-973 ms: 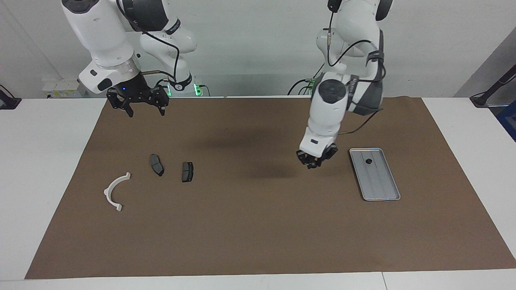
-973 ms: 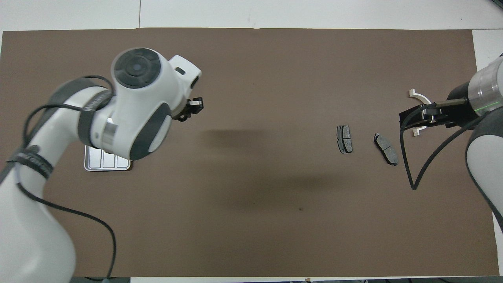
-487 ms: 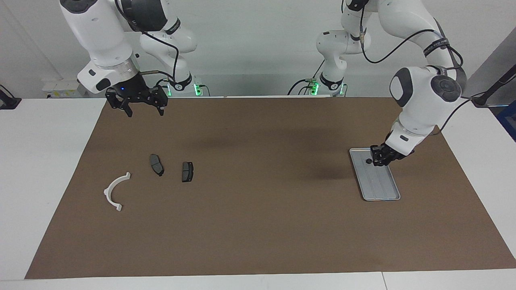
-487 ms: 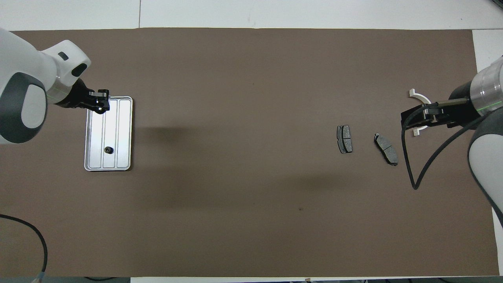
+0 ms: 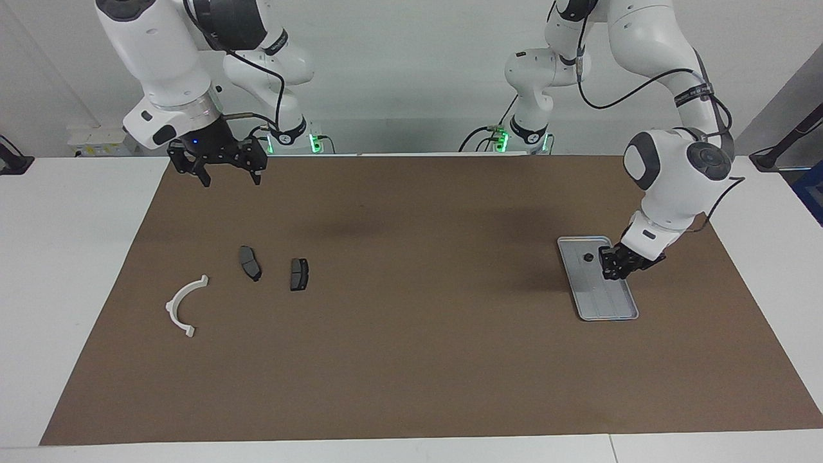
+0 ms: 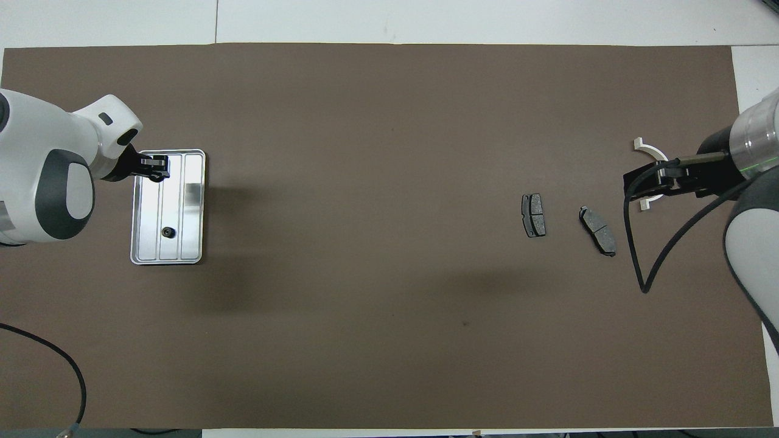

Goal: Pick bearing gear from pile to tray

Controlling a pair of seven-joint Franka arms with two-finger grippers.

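A: What covers the bench?
B: A brown mat (image 5: 411, 360), carrying the ribbed tray (image 5: 611, 307) with one small black gear (image 5: 587, 257) in it.
A: And the arms?
B: The left end effector (image 5: 616, 269) hovers over the tray, nearly closed (held part indiscernible); the right end effector (image 5: 218, 168) waits, spread, above the pile's white half-ring.

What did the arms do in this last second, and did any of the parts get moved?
The left gripper swung from the bare mat, across to over the tray. The right gripper stayed waiting. The small black piece in the tray, both brake pads and the white half-ring kept their places.
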